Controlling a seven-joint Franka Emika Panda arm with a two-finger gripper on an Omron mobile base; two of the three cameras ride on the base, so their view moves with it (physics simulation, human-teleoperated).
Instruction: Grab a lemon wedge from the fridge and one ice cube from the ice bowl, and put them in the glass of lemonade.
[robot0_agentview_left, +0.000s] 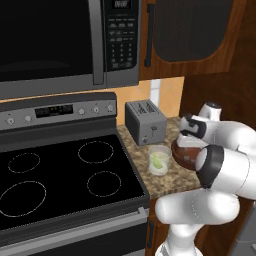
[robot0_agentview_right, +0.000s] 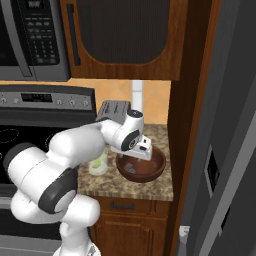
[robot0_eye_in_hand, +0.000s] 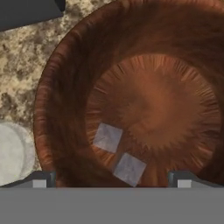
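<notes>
Jaws spread wide and empty, my gripper (robot0_eye_in_hand: 112, 178) hangs over the ice bowl (robot0_eye_in_hand: 65, 87) near the counter's (robot0_eye_in_hand: 22, 74) front edge, beside the glass of lemonade (robot0_agentview_left: 159, 159); I should centre on one ice cube (robot0_eye_in_hand: 129, 168), not both.

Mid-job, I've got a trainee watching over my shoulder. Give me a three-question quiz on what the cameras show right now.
1. True or false: the gripper hangs open over the ice bowl.
2. How many ice cubes lie in the bowl?
3. What already floats in the glass of lemonade: A) lemon wedge B) ice cube C) nothing

Key: 1 true; 2 two; 3 A
</notes>
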